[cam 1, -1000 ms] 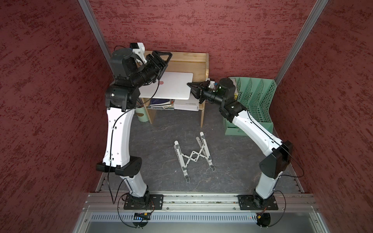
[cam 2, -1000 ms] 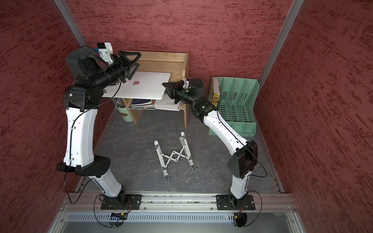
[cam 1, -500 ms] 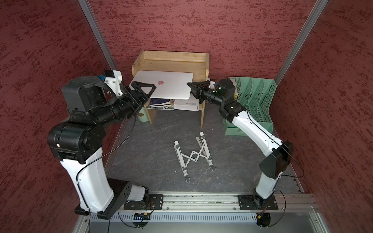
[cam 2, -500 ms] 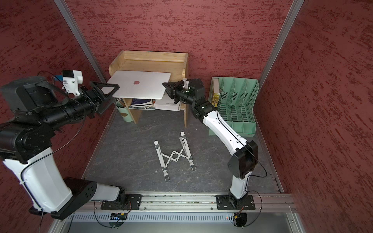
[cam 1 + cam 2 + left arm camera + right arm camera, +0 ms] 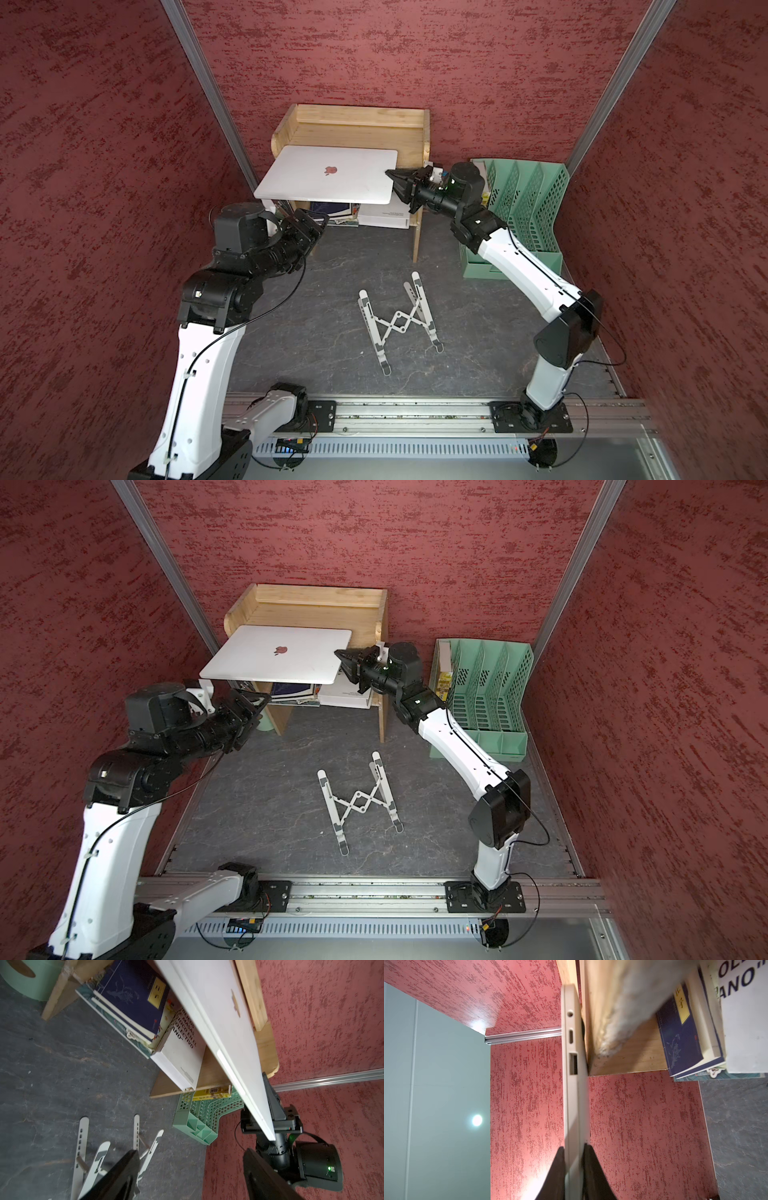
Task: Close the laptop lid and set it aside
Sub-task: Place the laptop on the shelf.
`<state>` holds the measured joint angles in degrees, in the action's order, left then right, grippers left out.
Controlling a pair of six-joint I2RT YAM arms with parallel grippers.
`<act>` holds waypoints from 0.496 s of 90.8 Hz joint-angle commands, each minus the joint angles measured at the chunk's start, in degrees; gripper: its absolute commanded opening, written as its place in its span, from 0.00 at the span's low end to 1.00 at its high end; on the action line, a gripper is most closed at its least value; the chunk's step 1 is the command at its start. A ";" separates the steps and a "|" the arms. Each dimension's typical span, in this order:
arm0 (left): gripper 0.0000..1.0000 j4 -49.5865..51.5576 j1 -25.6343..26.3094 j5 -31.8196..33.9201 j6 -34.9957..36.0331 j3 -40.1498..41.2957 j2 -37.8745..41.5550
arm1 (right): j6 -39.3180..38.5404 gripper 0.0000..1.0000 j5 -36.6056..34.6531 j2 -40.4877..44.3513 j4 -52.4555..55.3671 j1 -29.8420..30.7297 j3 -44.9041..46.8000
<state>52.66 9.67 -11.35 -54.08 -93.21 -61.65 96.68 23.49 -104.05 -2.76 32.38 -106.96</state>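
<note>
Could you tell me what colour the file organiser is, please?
The file organiser is mint green, clearest in a top view.

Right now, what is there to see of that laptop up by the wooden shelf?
The laptop is slim, silver-white, metal-looking and closed flat, with a reddish apple logo at the centre of its lid. Small ports line its side edge. It lies about level over the top of the wooden shelf, its front part overhanging the books below. The right gripper pinches its right edge.
</note>
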 commanded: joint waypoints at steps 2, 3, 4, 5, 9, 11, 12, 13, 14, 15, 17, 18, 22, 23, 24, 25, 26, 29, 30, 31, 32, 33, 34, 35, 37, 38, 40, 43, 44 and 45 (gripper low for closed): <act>0.79 -16.97 0.48 4.28 -1.86 1.16 -0.73 | 3.09 0.00 -4.33 0.93 -6.52 -0.47 -0.49; 0.79 -17.46 0.50 4.44 -1.84 1.17 -0.83 | 3.12 0.00 -4.28 0.90 -6.54 -0.48 -0.55; 0.79 -18.01 0.51 4.51 -1.82 1.18 -0.92 | 3.14 0.00 -4.26 0.84 -6.54 -0.48 -0.63; 0.78 -18.55 0.52 4.55 -1.82 1.23 -1.06 | 3.19 0.00 -4.25 0.85 -6.55 -0.48 -0.71; 0.78 -20.46 0.52 4.65 -1.79 1.23 -1.52 | 3.31 0.00 -4.22 0.66 -6.55 -0.48 -0.92; 0.78 -20.73 0.52 4.78 -2.00 1.13 -1.85 | 3.33 0.00 -4.23 0.57 -6.59 -0.52 -1.03; 0.78 -20.83 0.52 4.86 -2.17 1.07 -2.00 | 3.29 0.00 -4.23 0.59 -6.66 -0.50 -1.09; 0.78 -20.88 0.48 4.90 -2.30 1.09 -2.13 | 3.27 0.00 -4.24 0.55 -6.69 -0.49 -1.12; 0.78 -20.95 0.46 4.92 -2.41 1.09 -2.28 | 3.30 0.00 -4.24 0.49 -6.71 -0.48 -1.18; 0.78 -21.03 0.45 4.97 -2.46 1.14 -2.44 | 3.36 0.00 -4.24 0.46 -6.81 -0.48 -1.21; 0.78 -21.25 0.44 5.01 -2.77 1.33 -2.65 | 3.39 0.00 -4.24 0.50 -6.86 -0.48 -1.23; 0.78 -21.57 0.39 4.98 -2.95 1.57 -2.76 | 3.36 0.00 -4.24 0.46 -6.88 -0.48 -1.19; 0.78 -22.54 0.32 4.92 -3.74 2.44 -3.17 | 3.44 0.00 -4.20 0.43 -6.97 -0.48 -1.23; 0.78 -22.75 0.29 4.93 -4.01 2.69 -3.28 | 3.43 0.00 -4.22 0.43 -6.98 -0.48 -1.19; 0.78 -23.03 0.32 4.98 -4.27 2.91 -3.33 | 3.47 0.00 -4.19 0.47 -6.99 -0.48 -1.17; 0.78 -23.26 0.23 5.00 -4.54 3.15 -3.41 | 3.45 0.00 -4.17 0.49 -6.99 -0.48 -1.11; 0.78 -23.50 0.20 5.06 -4.80 3.40 -3.53 | 3.52 0.00 -4.20 0.50 -6.99 -0.48 -1.13; 0.77 -24.43 0.18 5.27 -5.48 4.30 -3.68 | 3.63 0.00 -4.11 0.39 -6.99 -0.48 -1.19; 0.76 -24.84 0.17 5.33 -5.71 4.59 -3.71 | 3.62 0.00 -4.09 0.37 -6.99 -0.48 -1.17; 0.76 -25.17 0.17 5.40 -5.92 4.87 -3.77 | 3.61 0.00 -4.12 0.35 -7.03 -0.48 -1.12; 0.76 -25.60 0.17 5.47 -6.02 5.09 -3.80 | 3.69 0.00 -4.09 0.39 -7.06 -0.48 -1.13; 0.75 -25.99 0.17 5.47 -6.20 5.38 -3.86 | 3.73 0.00 -4.08 0.36 -7.07 -0.52 -1.14; 0.75 -26.37 0.17 5.51 -6.34 5.70 -3.89 | 3.71 0.00 -4.07 0.35 -7.07 -0.50 -1.19; 0.75 -26.68 0.17 5.62 -6.54 5.91 -3.95 | 3.70 0.00 -4.06 0.35 -7.08 -0.53 -1.21; 0.74 -27.27 0.17 5.75 -6.84 6.21 -4.10 | 3.76 0.00 -4.00 0.34 -7.08 -0.45 -1.23; 0.73 -27.71 0.22 5.74 -6.96 6.38 -4.14 | 3.77 0.00 -3.98 0.34 -7.08 -0.46 -1.23; 0.72 -28.21 0.23 5.75 -7.06 6.68 -4.35 | 3.71 0.00 -4.06 0.45 -7.03 -0.49 -1.19; 0.71 -29.35 0.28 5.72 -7.36 7.03 -4.71 | 3.74 0.00 -4.12 0.52 -7.00 -0.50 -1.18; 0.70 -29.89 0.27 5.73 -7.49 7.14 -4.84 | 3.72 0.00 -4.09 0.43 -6.99 -0.49 -1.21; 0.70 -30.29 0.26 5.68 -7.68 7.20 -5.00 | 3.70 0.00 -4.08 0.43 -6.95 -0.48 -1.22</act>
<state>28.99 9.93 -6.52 -59.88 -87.44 -65.43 97.34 23.31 -104.05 -3.01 32.38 -106.96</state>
